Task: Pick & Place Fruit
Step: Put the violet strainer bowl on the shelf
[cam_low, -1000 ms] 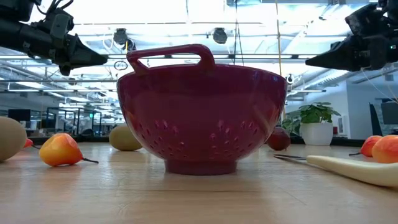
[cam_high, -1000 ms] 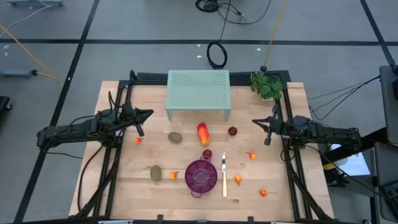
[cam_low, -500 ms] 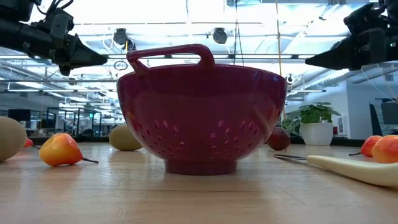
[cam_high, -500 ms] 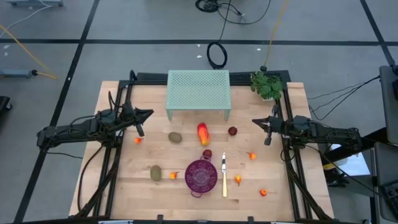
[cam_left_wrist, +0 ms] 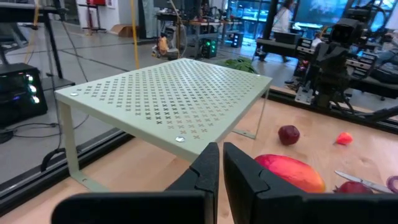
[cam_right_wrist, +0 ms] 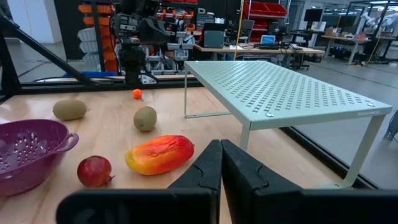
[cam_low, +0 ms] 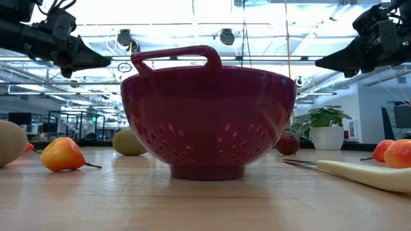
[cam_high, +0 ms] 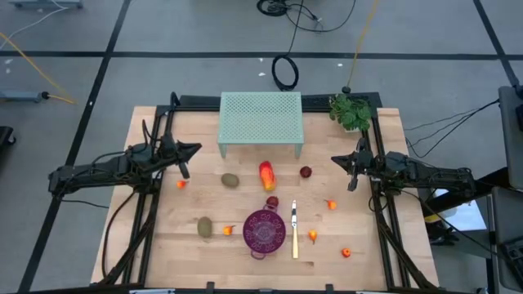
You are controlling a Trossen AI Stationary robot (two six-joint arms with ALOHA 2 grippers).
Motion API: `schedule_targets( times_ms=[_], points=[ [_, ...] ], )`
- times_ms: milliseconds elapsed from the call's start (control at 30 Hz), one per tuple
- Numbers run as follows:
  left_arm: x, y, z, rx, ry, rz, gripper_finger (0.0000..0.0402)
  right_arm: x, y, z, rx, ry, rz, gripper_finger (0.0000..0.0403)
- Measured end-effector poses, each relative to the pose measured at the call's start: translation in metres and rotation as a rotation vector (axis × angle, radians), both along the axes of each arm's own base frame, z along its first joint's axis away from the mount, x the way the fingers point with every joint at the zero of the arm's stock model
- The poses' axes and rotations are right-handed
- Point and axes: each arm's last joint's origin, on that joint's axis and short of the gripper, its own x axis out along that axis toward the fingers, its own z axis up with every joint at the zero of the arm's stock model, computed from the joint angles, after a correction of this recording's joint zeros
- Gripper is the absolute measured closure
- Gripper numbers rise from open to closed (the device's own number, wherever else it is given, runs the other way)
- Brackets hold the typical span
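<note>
Centre of table (cam_high: 147, 245) crowded: colander (cam_high: 264, 230), knife (cam_high: 294, 231), scattered fruit (cam_high: 267, 175). Far edge blocked by green rack (cam_high: 261, 122), plant (cam_high: 351, 111). Open wood left at near corners and beside both side rails.

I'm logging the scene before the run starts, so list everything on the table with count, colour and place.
Rack: 1, pale green, far middle.
Plant: 1, green, far right corner.
Oblong fruit: 1, red-orange-yellow, just in front of the rack.
Oval fruits: 2, brown-green, left of centre.
Ball fruits: 2, dark red, centre and right of centre.
Small fruit pieces: 5, orange, scattered.
Colander: 1, purple, near middle.
Knife: 1, yellow handle, right of the colander.
Left gripper: shut, raised at left.
Right gripper: shut, raised at right.
</note>
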Motion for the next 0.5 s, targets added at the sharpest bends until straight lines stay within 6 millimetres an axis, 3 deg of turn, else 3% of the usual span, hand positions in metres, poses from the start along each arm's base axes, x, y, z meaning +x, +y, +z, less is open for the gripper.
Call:
schedule_targets(
  times_ms=[500],
  points=[
    [0.0002,0.0001,0.0025,-0.001,-0.028,0.003,0.0380,0.0002,0.0000,0.0033,0.175,-0.083,-0.007,0.0399]
  ],
)
